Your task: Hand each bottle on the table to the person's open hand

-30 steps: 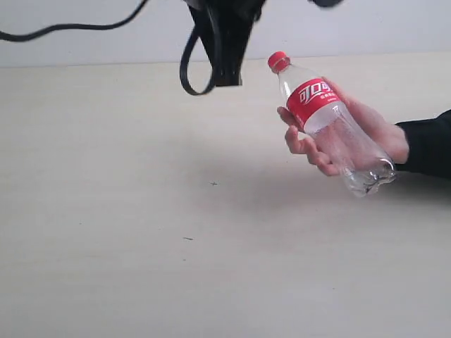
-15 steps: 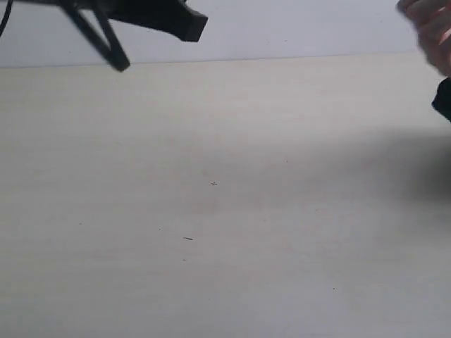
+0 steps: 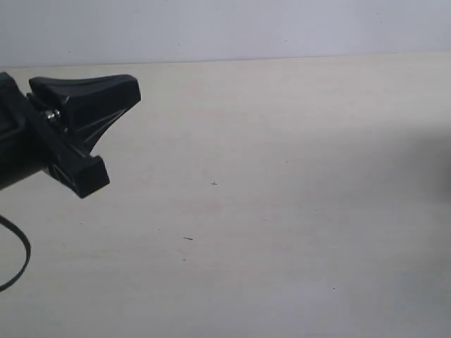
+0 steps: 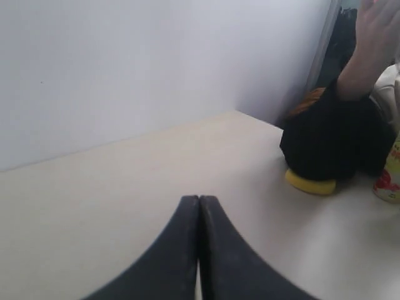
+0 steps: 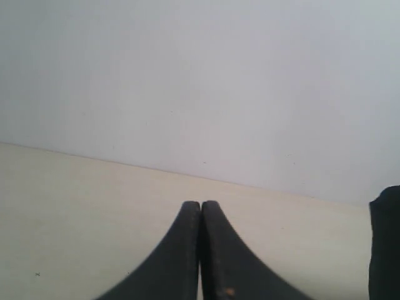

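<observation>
Fingers (image 4: 178,250) of the left gripper (image 4: 199,201) are pressed flat together with nothing between them. The right gripper (image 5: 200,205) is closed up the same way, also empty. From across the room the left arm (image 3: 49,137) hangs black above the left side of the pale table (image 3: 282,211).

Past the left gripper's tips, at the far corner of the table by the wall (image 4: 125,62), the person's hand (image 4: 378,28) is raised with fingers up, above a bulky black sleeve (image 4: 331,137). A yellow rounded thing (image 4: 309,182) sits on the table, half tucked under that sleeve; I cannot tell what it is. Just beside the sleeve, cut by the picture's edge, stands a bottle (image 4: 390,175) with a yellowish label marked in red.
</observation>
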Robot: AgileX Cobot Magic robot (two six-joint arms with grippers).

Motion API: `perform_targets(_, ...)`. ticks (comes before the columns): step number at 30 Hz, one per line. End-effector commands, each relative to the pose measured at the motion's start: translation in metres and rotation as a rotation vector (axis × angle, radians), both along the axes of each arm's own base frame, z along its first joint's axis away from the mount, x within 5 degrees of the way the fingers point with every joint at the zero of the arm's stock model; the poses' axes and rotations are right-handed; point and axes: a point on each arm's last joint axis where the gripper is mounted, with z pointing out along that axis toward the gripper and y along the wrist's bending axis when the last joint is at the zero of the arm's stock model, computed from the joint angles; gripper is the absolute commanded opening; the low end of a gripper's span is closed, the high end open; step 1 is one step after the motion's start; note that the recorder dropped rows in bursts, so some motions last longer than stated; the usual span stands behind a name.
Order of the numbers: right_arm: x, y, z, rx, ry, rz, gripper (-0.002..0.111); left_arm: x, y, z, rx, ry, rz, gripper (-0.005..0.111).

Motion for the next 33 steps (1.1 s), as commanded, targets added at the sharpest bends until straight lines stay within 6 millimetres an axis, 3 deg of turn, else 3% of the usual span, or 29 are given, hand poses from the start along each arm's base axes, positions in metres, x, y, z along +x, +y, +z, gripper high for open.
perform_targets(1,-0.001,-0.001,0.003,0.001,-0.023,-0.003,0.000,-0.006,0.005,-0.011,-0.012,0.030,0.005,0.001)
perform_targets(12,-0.001,-0.001,0.003,0.001,-0.023,-0.003,0.000,-0.008,0.003,-0.012,-0.003,0.039,-0.006,0.001)
perform_targets(17,-0.001,0.000,0.003,0.001,-0.025,-0.002,0.000,-0.015,0.008,-0.004,0.068,-0.038,-0.013,0.001)
perform_targets(20,-0.001,0.000,0.003,0.003,-0.024,-0.001,0.000,-0.029,0.030,0.003,0.045,0.074,0.087,0.001)
perform_targets(24,-0.001,0.000,0.003,0.002,-0.024,-0.001,0.000,-0.059,0.086,0.004,-0.080,0.309,0.442,0.001)
perform_targets(26,-0.001,0.000,0.003,0.002,-0.024,-0.001,0.000,-0.075,0.105,0.005,-0.126,0.272,0.565,0.001)
perform_targets(29,-0.001,0.000,0.003,0.002,-0.024,-0.001,0.000,-0.095,0.117,0.004,-0.191,0.128,0.645,0.001)
perform_targets(33,-0.001,0.000,0.003,0.002,-0.024,-0.001,0.000,-0.110,0.122,-0.018,-0.245,0.008,0.697,0.001)
